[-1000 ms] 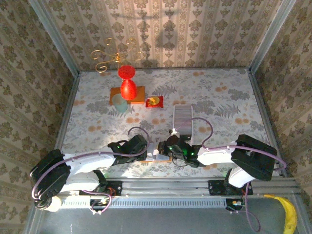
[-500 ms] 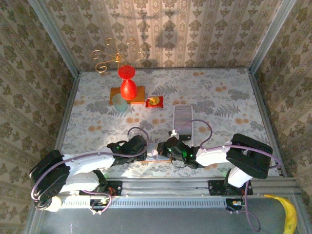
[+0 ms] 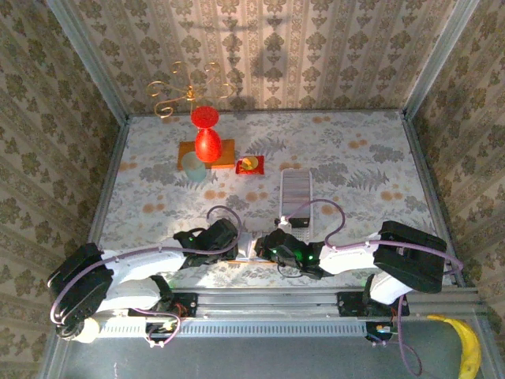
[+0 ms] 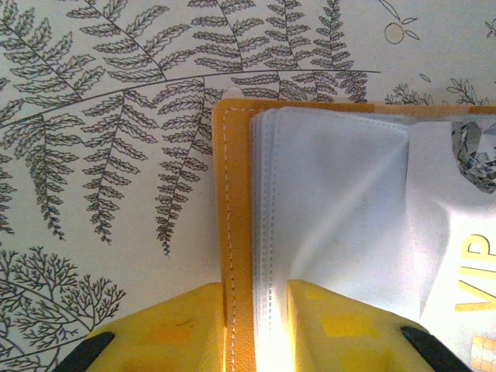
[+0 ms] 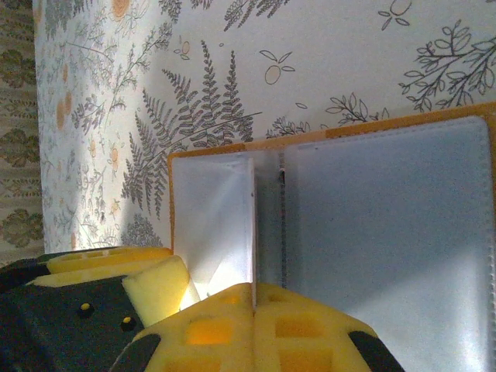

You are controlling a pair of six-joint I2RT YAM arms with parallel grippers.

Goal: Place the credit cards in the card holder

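Observation:
The card holder [image 3: 246, 257], orange with clear plastic sleeves, lies open on the table near the front edge between both grippers. My left gripper [image 4: 256, 293] is shut on its orange cover edge [image 4: 232, 194] together with the sleeve stack; in the top view it [image 3: 238, 246] sits just left of the holder. My right gripper [image 5: 254, 288] is shut on one thin clear sleeve [image 5: 253, 225] that stands edge-on above the open holder [image 5: 387, 217]. A credit card with gold "VIP" lettering [image 4: 477, 291] shows at the right edge, under a sleeve.
A grey ribbed rectangle [image 3: 296, 189] lies just beyond the grippers. Farther back stand a red vase [image 3: 207, 136] on an orange mat, a pale disc [image 3: 192, 166], a small red tray [image 3: 250, 164] and a gold wire ornament [image 3: 183, 91]. Walls close in three sides.
My right gripper has crept slightly nearer to the front edge, still pinching the sleeve. The left gripper has kept its hold and place.

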